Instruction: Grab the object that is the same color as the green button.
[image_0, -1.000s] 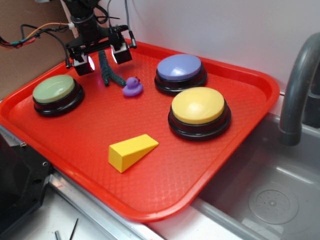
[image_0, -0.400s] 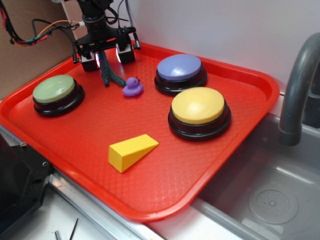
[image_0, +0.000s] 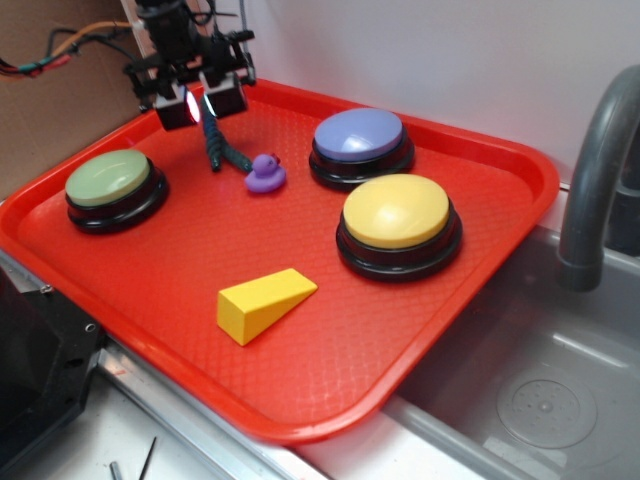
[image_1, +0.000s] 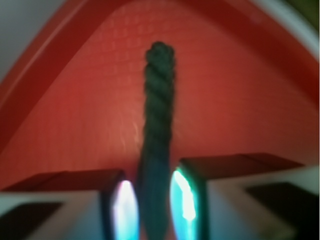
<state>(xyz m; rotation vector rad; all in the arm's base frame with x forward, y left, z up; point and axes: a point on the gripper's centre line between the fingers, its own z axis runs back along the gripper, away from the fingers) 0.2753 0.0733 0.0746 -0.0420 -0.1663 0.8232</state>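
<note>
Closed in from a wide straddle a second earlier; gripper pinched the snake at its far end, near the tray's back-left corner, beside the duck. Grasp judged made, lift still due. Dark, ridged, rope-like, bendy; matched in hue to the domed green button.
</note>
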